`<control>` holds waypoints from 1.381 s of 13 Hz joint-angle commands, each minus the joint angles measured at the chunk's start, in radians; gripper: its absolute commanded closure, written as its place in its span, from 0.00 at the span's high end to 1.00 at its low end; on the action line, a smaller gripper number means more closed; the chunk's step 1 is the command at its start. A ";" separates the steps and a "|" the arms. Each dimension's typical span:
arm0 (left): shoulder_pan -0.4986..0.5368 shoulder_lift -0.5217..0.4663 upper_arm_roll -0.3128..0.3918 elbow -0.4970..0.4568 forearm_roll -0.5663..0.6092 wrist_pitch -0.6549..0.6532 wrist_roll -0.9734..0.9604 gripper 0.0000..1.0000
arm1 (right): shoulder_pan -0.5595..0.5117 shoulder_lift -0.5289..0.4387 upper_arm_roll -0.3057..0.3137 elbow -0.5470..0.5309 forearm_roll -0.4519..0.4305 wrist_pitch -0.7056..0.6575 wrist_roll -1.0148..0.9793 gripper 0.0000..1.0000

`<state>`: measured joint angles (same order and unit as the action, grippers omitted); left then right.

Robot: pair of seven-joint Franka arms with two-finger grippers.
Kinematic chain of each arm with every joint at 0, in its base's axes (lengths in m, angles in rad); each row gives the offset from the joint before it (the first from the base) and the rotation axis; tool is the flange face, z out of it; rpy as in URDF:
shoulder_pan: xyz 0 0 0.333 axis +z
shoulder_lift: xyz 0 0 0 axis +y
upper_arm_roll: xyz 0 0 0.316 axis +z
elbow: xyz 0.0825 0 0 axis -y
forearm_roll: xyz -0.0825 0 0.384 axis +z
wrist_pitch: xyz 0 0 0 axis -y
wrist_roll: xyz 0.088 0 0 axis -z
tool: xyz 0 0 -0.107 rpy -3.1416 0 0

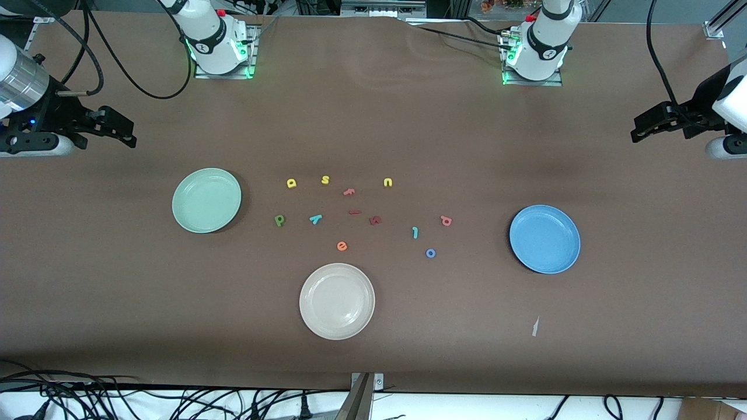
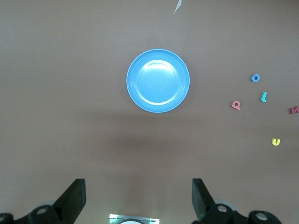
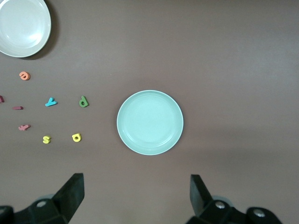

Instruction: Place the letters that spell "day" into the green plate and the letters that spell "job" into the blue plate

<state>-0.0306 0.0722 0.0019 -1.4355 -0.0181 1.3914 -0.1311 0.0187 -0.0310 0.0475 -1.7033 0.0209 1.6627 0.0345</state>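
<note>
1. The green plate (image 1: 206, 200) lies toward the right arm's end of the worktop, the blue plate (image 1: 544, 238) toward the left arm's; both empty.
2. The left hand (image 2: 138, 198) and right hand (image 3: 136, 196) hover wide open, holding nothing.
3. The letters d (image 1: 279, 220), a (image 1: 292, 183), y (image 1: 316, 219), j (image 1: 415, 233), o (image 1: 430, 253) and b (image 1: 446, 220) lie between the plates: probably light, soft foam, best pinched across their flat edges.

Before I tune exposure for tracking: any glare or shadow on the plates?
Front view: soft sheen on the cream-white plate, dark shadow edging the green plate. Left wrist view: pale glare inside the blue plate. Right wrist view: the green plate looks evenly lit.

Mint-green plate (image 1: 206, 200); sky-blue plate (image 1: 544, 238); cream plate (image 1: 337, 301); brown table (image 1: 117, 280); black tools.
</note>
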 commanded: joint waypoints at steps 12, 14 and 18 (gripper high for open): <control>-0.015 0.012 -0.006 0.029 0.029 -0.011 0.001 1.00 | -0.005 0.039 -0.002 0.016 0.001 0.084 0.007 1.00; -0.014 0.012 -0.006 0.029 0.029 -0.011 0.002 1.00 | -0.003 0.040 -0.002 0.014 -0.004 0.098 0.008 1.00; -0.012 0.012 -0.006 0.029 0.027 -0.014 -0.002 1.00 | -0.005 0.052 -0.002 0.016 -0.001 0.109 0.008 1.00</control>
<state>-0.0395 0.0725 -0.0025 -1.4355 -0.0180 1.3914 -0.1312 0.0170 0.0158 0.0455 -1.7033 0.0210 1.7729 0.0366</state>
